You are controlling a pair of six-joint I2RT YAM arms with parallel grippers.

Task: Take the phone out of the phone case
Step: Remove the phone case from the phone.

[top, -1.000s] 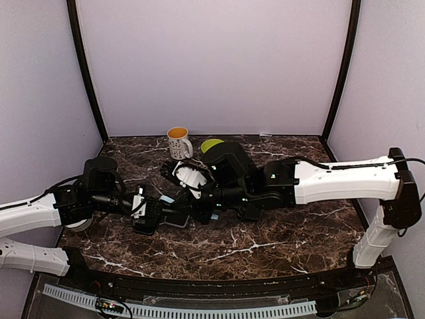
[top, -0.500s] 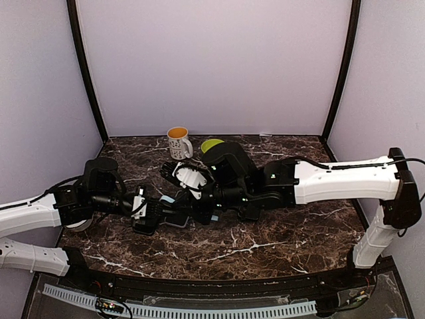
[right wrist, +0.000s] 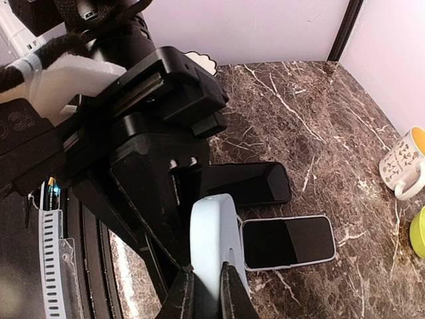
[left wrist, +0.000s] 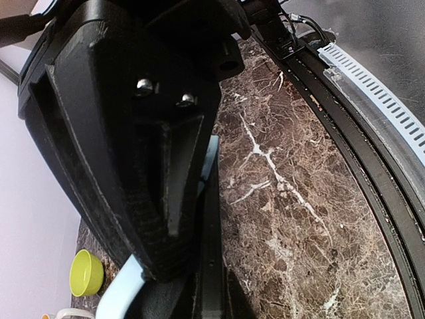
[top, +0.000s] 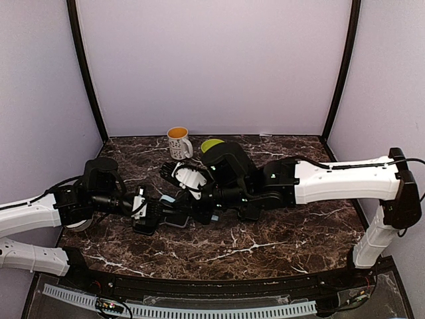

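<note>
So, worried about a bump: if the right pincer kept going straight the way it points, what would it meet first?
Past the blue case the right pincer pinches, the left pincer, which grips a dark phone. They look almost touching, though depth is unclear.

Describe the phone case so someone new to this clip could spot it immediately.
On the marble table, look left of centre, in front of the mug. There the right claw pinches the case: pale blue, standing on edge, unlike the black phone and white-rimmed phone lying flat beside it.
</note>
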